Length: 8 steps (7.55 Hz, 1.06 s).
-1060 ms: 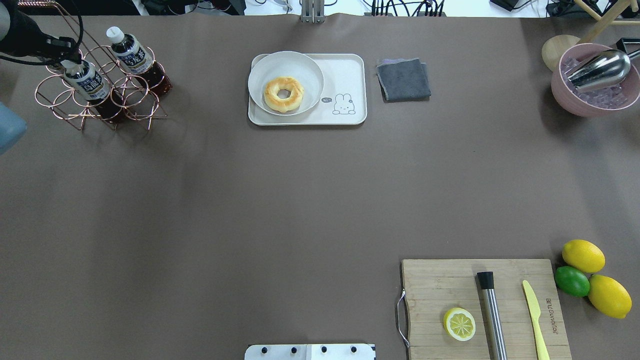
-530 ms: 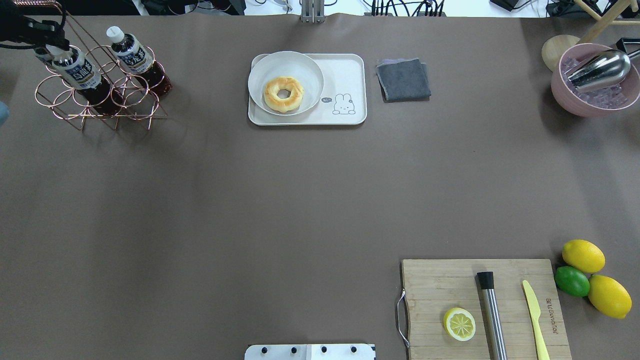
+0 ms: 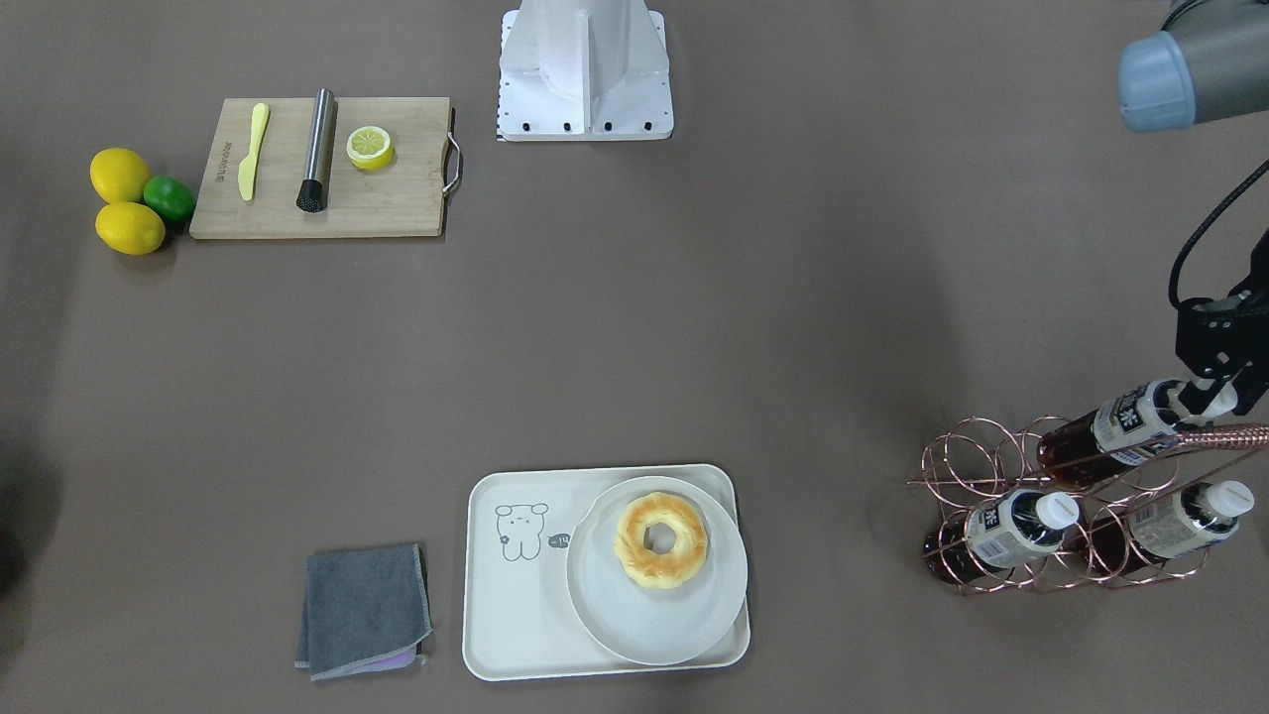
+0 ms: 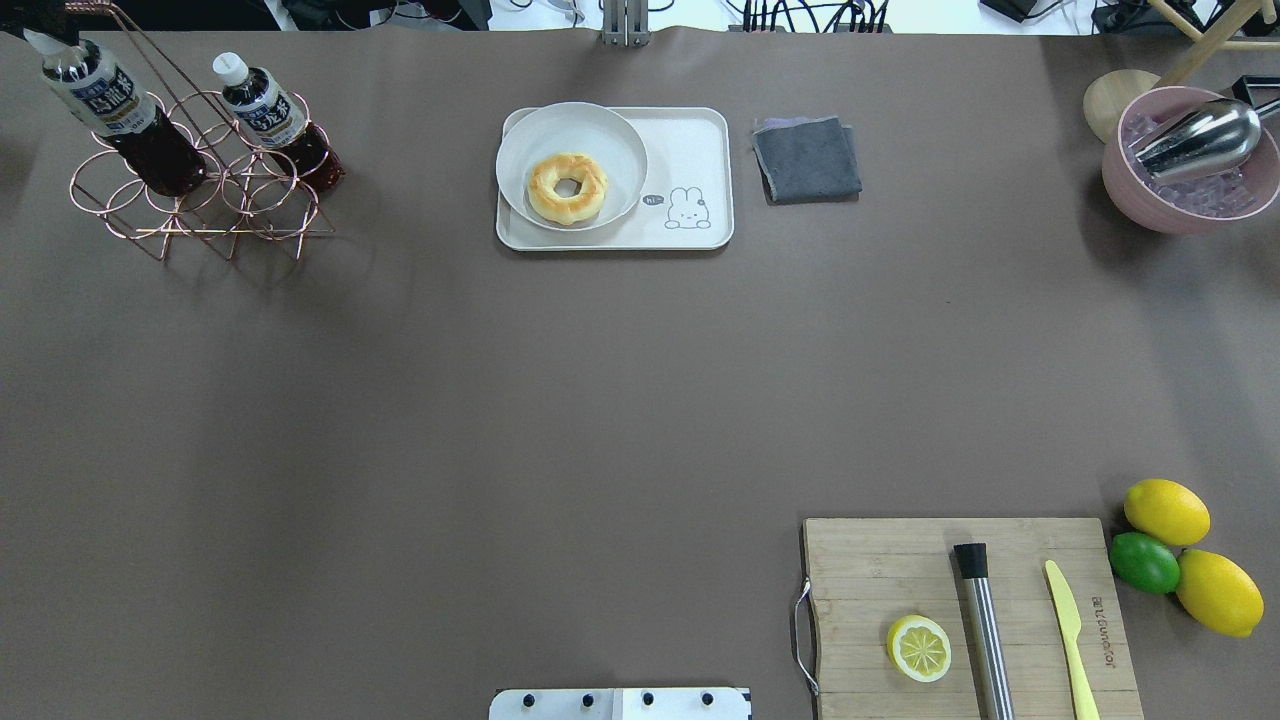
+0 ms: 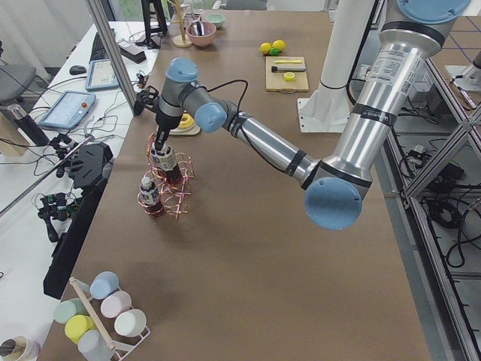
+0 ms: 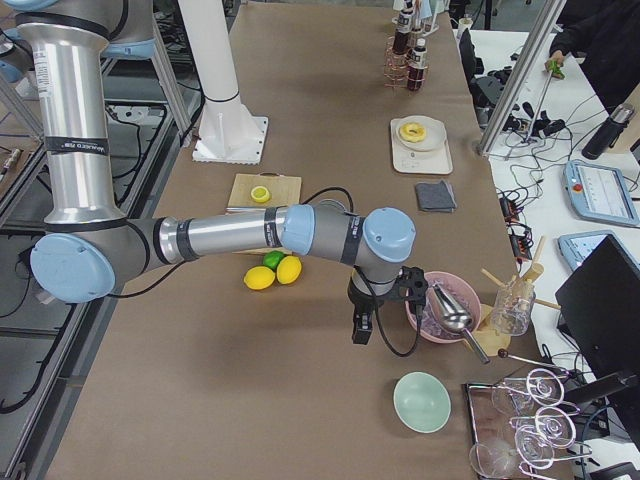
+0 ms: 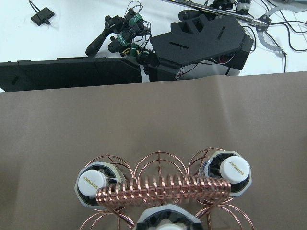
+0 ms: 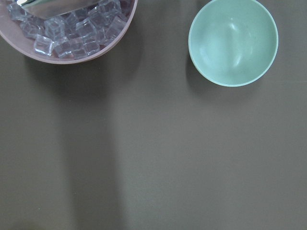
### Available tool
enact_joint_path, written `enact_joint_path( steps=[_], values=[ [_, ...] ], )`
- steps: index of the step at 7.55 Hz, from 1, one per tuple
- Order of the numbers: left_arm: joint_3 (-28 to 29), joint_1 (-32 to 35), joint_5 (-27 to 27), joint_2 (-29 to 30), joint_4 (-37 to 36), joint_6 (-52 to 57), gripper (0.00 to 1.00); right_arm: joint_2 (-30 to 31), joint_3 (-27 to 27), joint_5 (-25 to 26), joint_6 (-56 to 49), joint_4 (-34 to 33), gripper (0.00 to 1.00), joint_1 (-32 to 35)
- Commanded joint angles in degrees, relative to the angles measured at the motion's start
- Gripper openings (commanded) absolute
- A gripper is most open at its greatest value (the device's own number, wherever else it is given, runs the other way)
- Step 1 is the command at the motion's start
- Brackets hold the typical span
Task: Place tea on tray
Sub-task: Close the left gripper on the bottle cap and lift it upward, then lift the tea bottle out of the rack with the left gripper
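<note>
The tea [image 3: 1118, 428] is a small bottle of dark brown liquid with a white-and-blue label. It hangs tilted, its base just above the rings of the copper wire rack [image 3: 977, 466]. My left gripper [image 3: 1202, 395] is shut on its capped end. The overhead view shows the same tea [image 4: 108, 108] leaning toward the table's far left corner. Two alike bottles [image 3: 1011, 531] [image 3: 1172, 526] lie in the rack's lower rings. The cream tray [image 4: 700, 140] with a line drawing sits at the middle far side. My right gripper [image 6: 360, 326] hovers beside the ice bowl; whether it is open or shut I cannot tell.
A white plate [image 4: 525, 140] with a doughnut [image 4: 567, 187] fills the tray's left half. A grey cloth [image 4: 806, 158] lies to the tray's right. A pink bowl of ice [image 4: 1190, 190] with a metal scoop stands far right. A cutting board [image 4: 880, 580], lemons and a lime sit near right.
The tea has slid up and out of its rack ring toward the far left corner, with my left gripper on it. The left arm has left the overhead view.
</note>
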State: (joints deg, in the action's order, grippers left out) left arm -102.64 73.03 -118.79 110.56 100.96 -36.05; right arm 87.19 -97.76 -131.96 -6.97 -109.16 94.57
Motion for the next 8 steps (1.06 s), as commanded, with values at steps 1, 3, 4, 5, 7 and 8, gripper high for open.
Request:
enact_joint_path(
  steps=[1, 3, 4, 5, 7, 8],
  values=[
    [-5.1, 2.1, 0.0, 0.6, -6.5, 1.2, 0.0, 0.1, 0.1, -0.1, 0.0, 0.0, 1.0, 0.0],
    [-8.0, 2.1, 0.0, 0.5, -8.8, 1.2, 0.0, 0.2, 0.3, 0.0, -0.1, 0.0, 1.0, 0.0],
    [-9.3, 1.5, -0.1, -0.2, -9.5, 1.0, 0.0, 0.2, 0.5, -0.1, -0.1, 0.0, 1.0, 0.0],
    [-11.5, 0.3, -0.2, -1.2, -10.4, -1.5, 0.0, 0.2, 0.5, -0.1, -0.1, 0.0, 1.0, 0.0],
    [-18.0, -6.6, 0.6, -2.4, -14.1, -13.2, 0.0, 0.2, 0.6, 0.0, -0.1, 0.0, 1.0, 0.0],
    [-21.4, -10.3, 2.8, -2.3, -17.2, -16.6, 0.0, 0.1, 0.8, 0.0, -0.1, 0.1, 1.0, 0.0]
  ],
)
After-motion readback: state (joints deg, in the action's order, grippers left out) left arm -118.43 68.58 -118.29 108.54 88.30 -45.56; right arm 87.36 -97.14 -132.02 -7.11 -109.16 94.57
